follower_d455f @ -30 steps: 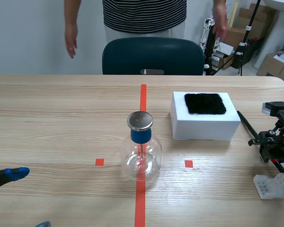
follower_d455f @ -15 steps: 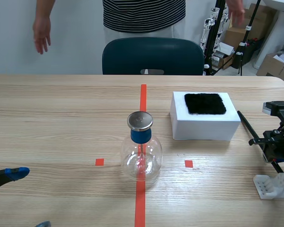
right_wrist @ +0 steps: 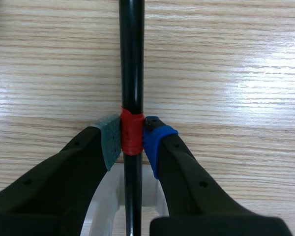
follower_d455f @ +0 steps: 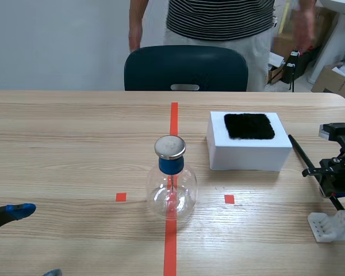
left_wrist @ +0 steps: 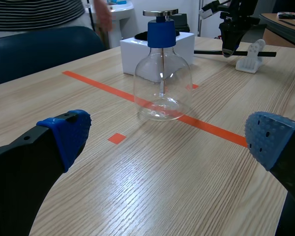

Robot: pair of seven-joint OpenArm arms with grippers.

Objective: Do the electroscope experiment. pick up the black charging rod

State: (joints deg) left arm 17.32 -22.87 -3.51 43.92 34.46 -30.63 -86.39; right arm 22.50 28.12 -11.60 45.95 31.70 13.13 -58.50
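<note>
Your right end effector (right_wrist: 132, 141) clenches the black rod (right_wrist: 132, 59) over the wood-grain tabletop (follower_d455f: 75, 144); your left end effector (left_wrist: 169, 136) hangs released; a person (follower_d455f: 218, 17) stands behind the chair (follower_d455f: 186, 68).

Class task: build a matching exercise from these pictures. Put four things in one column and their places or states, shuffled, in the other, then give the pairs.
1 black rod
2 glass flask
3 black cloth
4 left gripper

A open, empty
B on the white box
C clamped between the pads of the right gripper
D standing on the long red tape line

Pairs: 1-C, 2-D, 3-B, 4-A
</note>
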